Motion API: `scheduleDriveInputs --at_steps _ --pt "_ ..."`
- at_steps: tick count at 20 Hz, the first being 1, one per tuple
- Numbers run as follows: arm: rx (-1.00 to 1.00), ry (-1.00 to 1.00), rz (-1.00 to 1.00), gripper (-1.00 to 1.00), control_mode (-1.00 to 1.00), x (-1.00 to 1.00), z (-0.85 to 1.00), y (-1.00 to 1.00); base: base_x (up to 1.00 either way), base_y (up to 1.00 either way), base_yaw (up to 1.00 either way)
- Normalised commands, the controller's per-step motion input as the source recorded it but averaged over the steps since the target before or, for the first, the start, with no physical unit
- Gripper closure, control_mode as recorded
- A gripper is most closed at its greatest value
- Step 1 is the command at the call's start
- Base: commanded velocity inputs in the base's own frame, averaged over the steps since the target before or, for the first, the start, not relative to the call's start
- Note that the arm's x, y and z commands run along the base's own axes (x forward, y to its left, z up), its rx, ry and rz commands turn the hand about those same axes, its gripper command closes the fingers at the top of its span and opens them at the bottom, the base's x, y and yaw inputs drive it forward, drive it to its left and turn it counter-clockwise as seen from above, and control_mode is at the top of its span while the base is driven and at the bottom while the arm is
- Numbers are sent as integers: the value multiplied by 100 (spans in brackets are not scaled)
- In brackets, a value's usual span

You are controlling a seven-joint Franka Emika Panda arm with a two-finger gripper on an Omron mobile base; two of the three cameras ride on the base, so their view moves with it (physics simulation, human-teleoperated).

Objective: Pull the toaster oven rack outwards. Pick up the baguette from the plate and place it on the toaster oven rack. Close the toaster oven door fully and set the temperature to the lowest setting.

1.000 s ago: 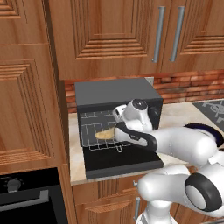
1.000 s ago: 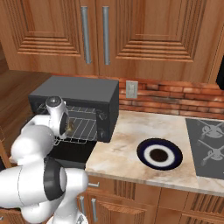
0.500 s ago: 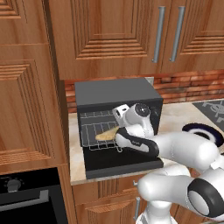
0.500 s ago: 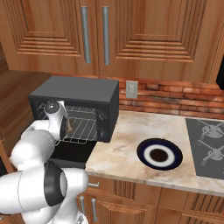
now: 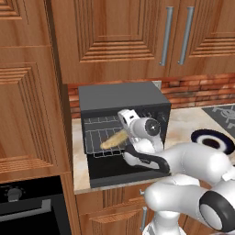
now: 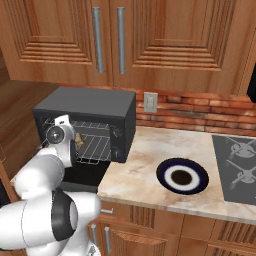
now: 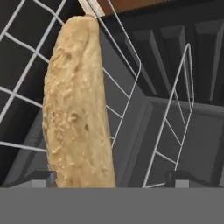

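You have one baguette (image 5: 114,139) lying on the one pulled-out rack (image 5: 98,137) of the toaster oven (image 5: 120,98), its door (image 5: 114,169) dropped open toward 6 o'clock. One empty plate (image 6: 182,176) sits on the counter (image 6: 137,175), well apart at 3 o'clock. Your gripper (image 7: 111,179) stands wide, gripping nothing; the loaf's near end is cut off at the left fingertip (image 7: 38,178). The arm hides the rack's right side.
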Motion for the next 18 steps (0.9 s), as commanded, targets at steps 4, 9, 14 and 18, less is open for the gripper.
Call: scheduleDriveInputs --at_steps 4,9,14,18 --pt "0 -14 11 -100 -100 6 29 -8 0 0 0" --pt "0 -9 12 -100 -100 9 27 -13 0 0 0" --pt "0 -1 14 -100 -100 2 36 -20 0 0 0" --pt "0 4 13 -100 -100 0 42 -23 0 0 0"
